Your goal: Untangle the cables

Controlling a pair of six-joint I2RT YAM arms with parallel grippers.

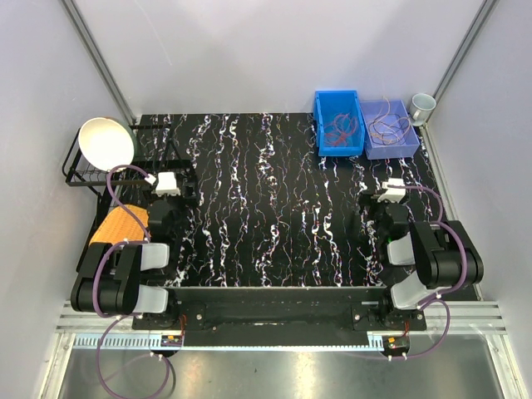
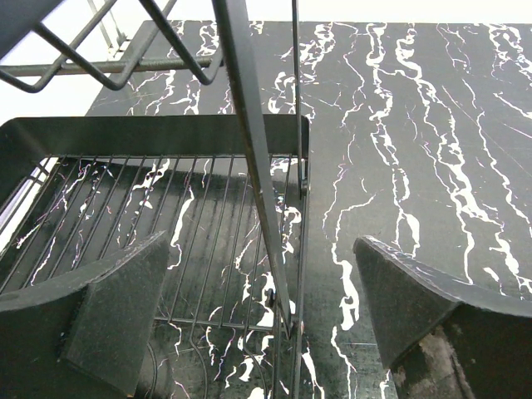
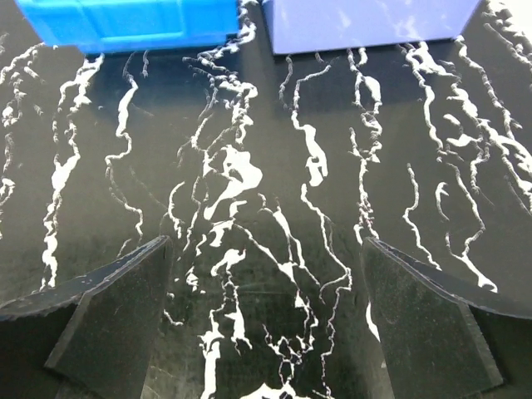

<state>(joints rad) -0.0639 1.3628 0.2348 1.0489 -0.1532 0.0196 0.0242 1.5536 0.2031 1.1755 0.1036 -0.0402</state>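
Observation:
The cables lie in two bins at the back right. A tangle of red cables [image 1: 339, 129] sits in the blue bin [image 1: 322, 125]. Thin dark red and orange wires [image 1: 389, 125] loop in the lavender bin [image 1: 411, 143]. My left gripper [image 1: 169, 181] is open and empty at the left, over the edge of a black wire rack [image 2: 208, 241]; in the left wrist view [image 2: 259, 249] the rack's black bars show between its jaws. My right gripper [image 1: 391, 191] is open and empty, short of the bins; the right wrist view [image 3: 268, 245] shows only bare table between its jaws.
A white bowl [image 1: 106, 141] rests on the wire rack [image 1: 76, 174] at the back left. An orange pad [image 1: 120, 223] lies by the left arm. A grey cup [image 1: 422, 105] stands to the right of the lavender bin. The bins' near walls show in the right wrist view: blue [image 3: 125, 21] and lavender [image 3: 366, 21].

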